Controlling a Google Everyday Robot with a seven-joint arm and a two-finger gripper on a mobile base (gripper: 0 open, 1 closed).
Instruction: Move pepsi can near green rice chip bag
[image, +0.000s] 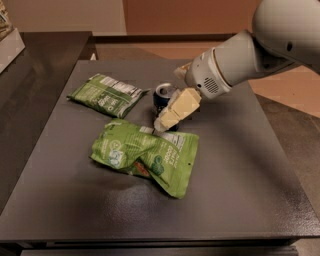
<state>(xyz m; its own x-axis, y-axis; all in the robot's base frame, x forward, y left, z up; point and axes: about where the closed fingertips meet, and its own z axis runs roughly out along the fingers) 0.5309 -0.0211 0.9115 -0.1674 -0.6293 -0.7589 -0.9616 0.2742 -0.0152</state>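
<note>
Tool (169, 111) stood at can (162, 94), grip state could not be told | can stood upright at 12 o'clock of chip bag (145, 155), just beside its edge | advised: make sure can is released, then lift tool straight up.

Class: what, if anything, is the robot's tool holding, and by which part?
It cannot be told. The tool is against the side of the pepsi can, just behind the green rice chip bag, but whether it has a firm hold is not visible.

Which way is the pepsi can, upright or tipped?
Upright. The pepsi can shows its silver top facing up, behind the green rice chip bag; the gripper is at its front.
</note>
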